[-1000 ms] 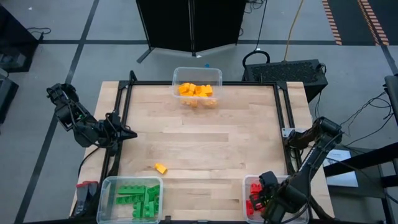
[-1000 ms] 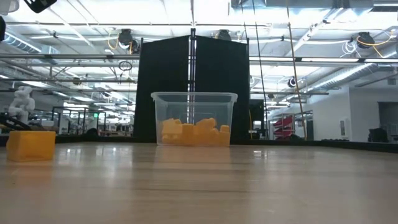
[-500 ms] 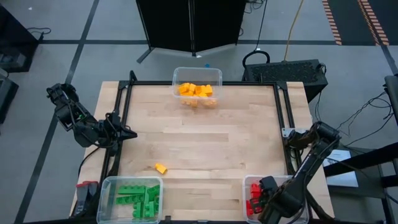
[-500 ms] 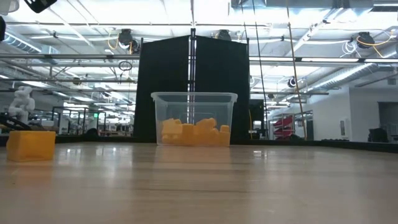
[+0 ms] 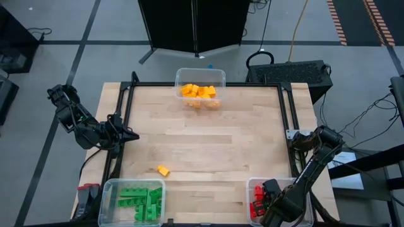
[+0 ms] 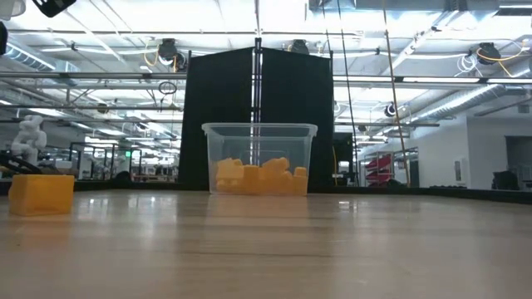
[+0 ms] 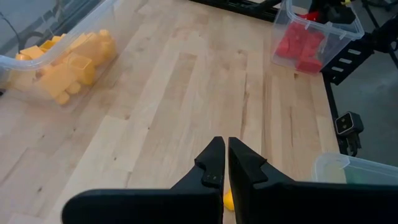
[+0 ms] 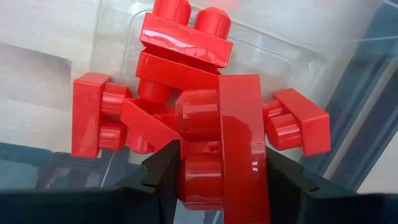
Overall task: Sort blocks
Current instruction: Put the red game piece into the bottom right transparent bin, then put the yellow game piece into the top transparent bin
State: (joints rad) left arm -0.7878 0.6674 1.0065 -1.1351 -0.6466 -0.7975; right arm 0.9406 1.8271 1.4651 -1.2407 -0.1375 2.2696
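Observation:
My right gripper (image 5: 263,200) is over the clear bin of red blocks (image 5: 252,186) at the table's near right corner. It is shut on a red block (image 8: 224,140), with several loose red blocks (image 8: 180,43) under it. One yellow-orange block (image 5: 163,170) lies flat on the table near the middle left and also shows in the low view (image 6: 41,194). My left gripper (image 5: 134,135) is shut and empty at the table's left edge, its fingertips (image 7: 225,149) together. My right gripper pinches the red block between its two fingers, one finger (image 8: 163,167) on each of two opposite sides (image 8: 186,162). The fingers point down from above. The block sits just above the other red blocks in the bin; I cannot tell whether it touches them.
A clear bin of yellow-orange blocks (image 5: 200,79) stands at the far edge's middle. A clear bin of green blocks (image 5: 132,202) stands at the near left corner. A black frame (image 5: 123,113) runs along the table's left and right edges.
My right arm has drawn a little toward the table's near edge and down over the red bin, still with the red block.

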